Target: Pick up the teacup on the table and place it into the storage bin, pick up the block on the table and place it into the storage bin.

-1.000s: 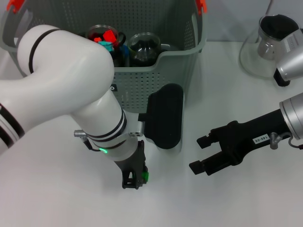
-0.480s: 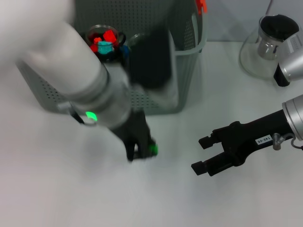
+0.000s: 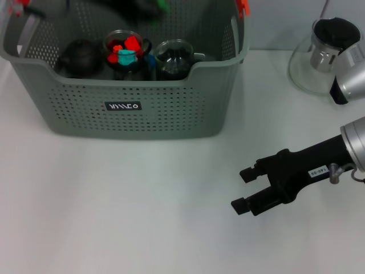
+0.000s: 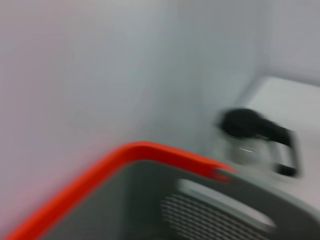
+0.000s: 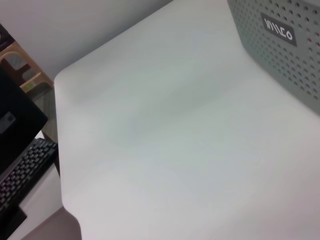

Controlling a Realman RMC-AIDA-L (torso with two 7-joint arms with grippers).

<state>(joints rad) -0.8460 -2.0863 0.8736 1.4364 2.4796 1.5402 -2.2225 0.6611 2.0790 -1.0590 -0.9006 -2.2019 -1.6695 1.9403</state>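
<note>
The storage bin (image 3: 131,114) stands at the table's back left, and its label wall (image 5: 280,45) also shows in the right wrist view. Inside it are a glass teacup (image 3: 173,57), a second glass cup (image 3: 125,50) holding red and teal pieces, and a dark round pot (image 3: 80,57). My left gripper (image 3: 145,5) is a dark blur at the top edge, above the bin's back, shut on a small green block (image 3: 163,5). My right gripper (image 3: 239,189) hovers open over the table to the right, with nothing in it.
A glass teapot (image 3: 319,54) with a black lid stands at the back right, and it appears again in the left wrist view (image 4: 250,130) beyond the bin's orange handle clip (image 4: 125,155). A keyboard (image 5: 25,170) lies past the table's edge.
My left arm has swung up from the table in front of the bin to above the bin's back, carrying the green block. The right gripper has barely moved.
</note>
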